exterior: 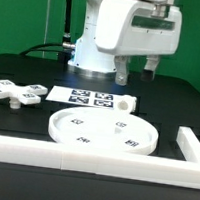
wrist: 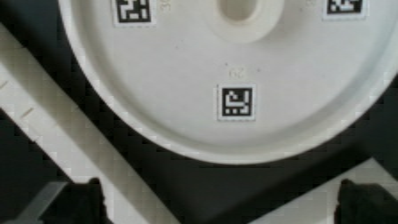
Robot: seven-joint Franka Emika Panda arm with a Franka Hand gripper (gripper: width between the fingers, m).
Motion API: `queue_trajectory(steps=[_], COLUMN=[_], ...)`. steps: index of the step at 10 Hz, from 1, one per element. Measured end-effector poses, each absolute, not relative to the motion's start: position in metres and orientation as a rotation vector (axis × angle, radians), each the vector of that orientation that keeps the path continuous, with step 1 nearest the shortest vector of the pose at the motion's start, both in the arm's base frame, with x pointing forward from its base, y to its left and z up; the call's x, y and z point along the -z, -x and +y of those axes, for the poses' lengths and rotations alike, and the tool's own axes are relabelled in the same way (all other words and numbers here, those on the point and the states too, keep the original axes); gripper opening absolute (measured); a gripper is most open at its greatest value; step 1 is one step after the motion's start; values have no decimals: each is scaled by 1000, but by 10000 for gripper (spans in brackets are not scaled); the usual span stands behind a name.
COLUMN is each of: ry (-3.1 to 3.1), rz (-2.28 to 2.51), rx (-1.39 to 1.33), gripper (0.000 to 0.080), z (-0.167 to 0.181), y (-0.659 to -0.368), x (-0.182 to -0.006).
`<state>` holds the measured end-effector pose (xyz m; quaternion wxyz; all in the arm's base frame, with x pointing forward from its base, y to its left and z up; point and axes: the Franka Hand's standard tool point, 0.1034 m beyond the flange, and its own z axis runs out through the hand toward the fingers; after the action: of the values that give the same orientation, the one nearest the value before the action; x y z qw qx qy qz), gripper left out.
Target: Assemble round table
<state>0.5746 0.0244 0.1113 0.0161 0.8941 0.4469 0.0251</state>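
The large white rimmed disc (exterior: 102, 132) lies flat on the black table near the front, with several square markers on its face. It fills most of the wrist view (wrist: 214, 70). The short cylindrical post (exterior: 126, 104) lies just behind the disc. The cross-shaped piece (exterior: 13, 94) lies at the exterior view's left. My gripper (exterior: 134, 72) hangs above the disc's front right side, touching nothing. In the wrist view the gripper (wrist: 217, 205) is open and empty, its two dark fingertips (wrist: 71, 205) wide apart.
The marker board (exterior: 88, 98) lies flat behind the disc. A long white border rail (exterior: 91, 160) runs along the front, and another (exterior: 190, 149) stands at the exterior view's right. A rail (wrist: 45, 110) also shows in the wrist view.
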Motion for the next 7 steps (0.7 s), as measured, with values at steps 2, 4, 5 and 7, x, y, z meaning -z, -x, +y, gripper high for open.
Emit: queue_trajectory(steps=[2, 4, 5, 7], ry=[-2701, -2677, -2683, -2680], rz=[1549, 1644, 1648, 1644], rx=[-84, -33, -19, -30], gripper=[649, 649, 649, 649], z=[6, -10, -12, -10], y=[-551, -532, -529, -532], x=[-88, -58, -49, -54])
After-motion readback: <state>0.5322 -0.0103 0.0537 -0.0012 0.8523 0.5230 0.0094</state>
